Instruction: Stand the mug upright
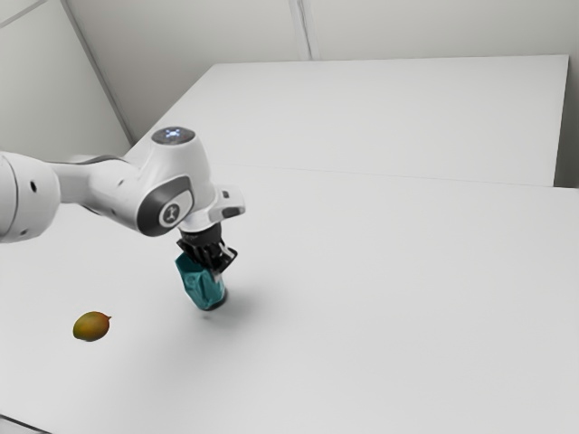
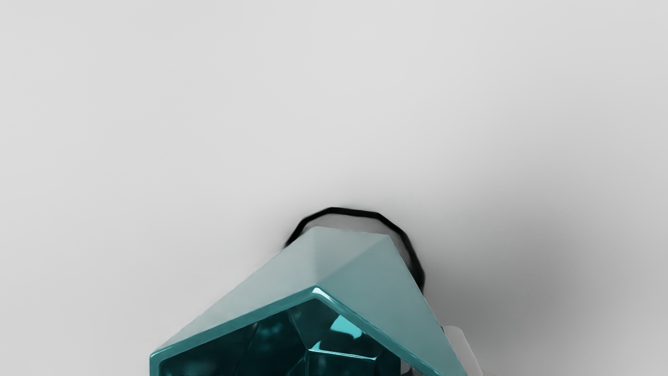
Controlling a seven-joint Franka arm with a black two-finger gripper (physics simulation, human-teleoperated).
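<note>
The gripper is at the upper part of the teal faceted mug. In the exterior view the mug leans, its rim toward the upper left and its dark-edged base lower right, seemingly just above the table. The wrist view looks into the open mouth of the mug, with the black-rimmed base beyond. There the gripper holds the mug's wall, one pale finger outside it and part of the other inside. Much of the inner finger is hidden.
A yellow-brown mango lies on the white table, to the exterior view's left of the mug. Another white surface stands behind, and a dark thin edge crosses the exterior view's lower left corner.
</note>
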